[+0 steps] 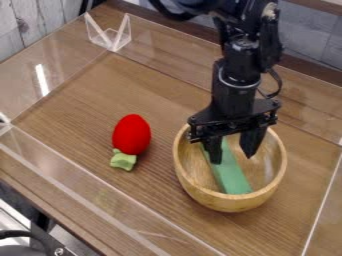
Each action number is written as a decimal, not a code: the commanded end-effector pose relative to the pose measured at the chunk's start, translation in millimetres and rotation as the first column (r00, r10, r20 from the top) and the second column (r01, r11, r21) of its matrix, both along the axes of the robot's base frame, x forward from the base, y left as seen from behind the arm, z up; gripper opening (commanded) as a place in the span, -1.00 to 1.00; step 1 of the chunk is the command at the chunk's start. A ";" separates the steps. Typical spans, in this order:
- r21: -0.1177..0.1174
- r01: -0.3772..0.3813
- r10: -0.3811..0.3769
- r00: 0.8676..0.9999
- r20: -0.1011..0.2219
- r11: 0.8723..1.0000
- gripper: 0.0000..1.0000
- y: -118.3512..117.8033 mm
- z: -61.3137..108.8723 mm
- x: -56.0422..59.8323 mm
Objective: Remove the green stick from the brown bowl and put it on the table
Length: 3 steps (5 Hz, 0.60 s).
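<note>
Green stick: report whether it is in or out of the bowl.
In: the green stick lies slanted inside the bowl.

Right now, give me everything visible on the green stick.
The green stick is a flat, rectangular mint-green block with a matte, plain surface. It lies inside the brown bowl, slanted: its lower end sits near the bowl's bottom toward the camera, its upper end leans up toward the far rim. The gripper hangs over that upper end, its dark fingers spread to either side and partly hiding it. Whether the fingers touch the stick cannot be told. It has not left the bowl.
</note>
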<state>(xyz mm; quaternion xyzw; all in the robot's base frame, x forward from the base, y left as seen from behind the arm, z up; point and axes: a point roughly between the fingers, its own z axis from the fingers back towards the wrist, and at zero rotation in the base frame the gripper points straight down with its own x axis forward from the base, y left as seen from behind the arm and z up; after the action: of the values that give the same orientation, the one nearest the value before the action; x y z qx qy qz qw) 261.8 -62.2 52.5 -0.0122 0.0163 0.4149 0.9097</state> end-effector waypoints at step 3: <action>0.014 0.013 -0.014 0.999 0.047 1.000 1.00 -4.3 16.1 12.7</action>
<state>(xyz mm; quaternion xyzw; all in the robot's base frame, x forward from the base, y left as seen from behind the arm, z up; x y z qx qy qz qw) 263.0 -63.7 49.5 0.0058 0.0225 0.4114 0.9112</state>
